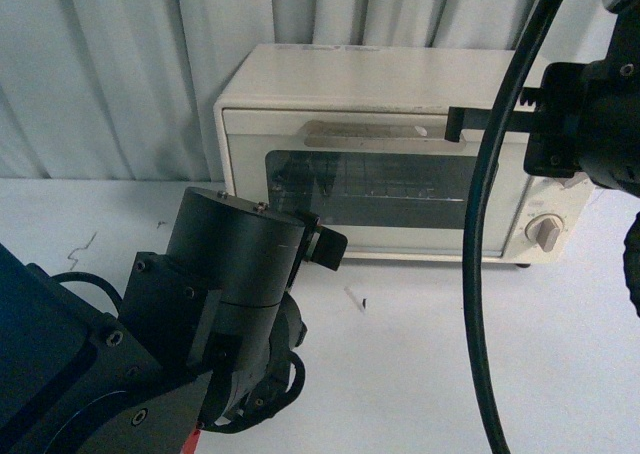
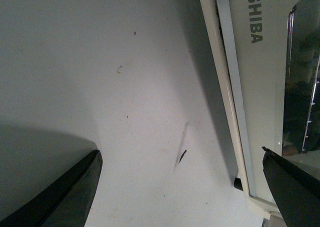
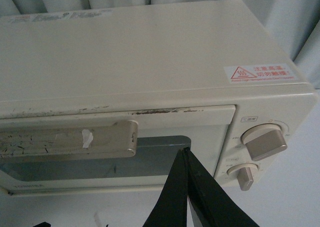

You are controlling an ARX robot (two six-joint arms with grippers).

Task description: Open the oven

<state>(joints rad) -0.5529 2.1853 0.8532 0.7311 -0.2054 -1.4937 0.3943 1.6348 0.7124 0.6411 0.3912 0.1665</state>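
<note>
Cream-white boxy toaster oven (image 1: 390, 84) with dark glass door, at the back middle of the white tabletop (image 1: 420, 374), against a pale pleated curtain (image 1: 100, 74). Lower left corner of the door lost behind the black left arm (image 1: 230, 244) in the front view; right part crossed by a thick black cable (image 1: 474, 264); upper of two beige knobs masked there by the right arm (image 1: 610, 114), lower knob (image 1: 545, 232) clear. Reads "SHIBA" on the door frame in the left wrist view, first letters cut off. Carries on top a white sticker (image 3: 260, 73) with red triangle and red characters, too small to read. Lies with long axis left to right, door facing the robot and shut, beige bar handle (image 3: 65, 139) level along the door's top. Left gripper (image 2: 180, 154) spread wide over the tabletop just before the oven's front. Right gripper (image 3: 186, 157) pinched together on nothing, near the handle's right end; contact with it unclear.
</note>
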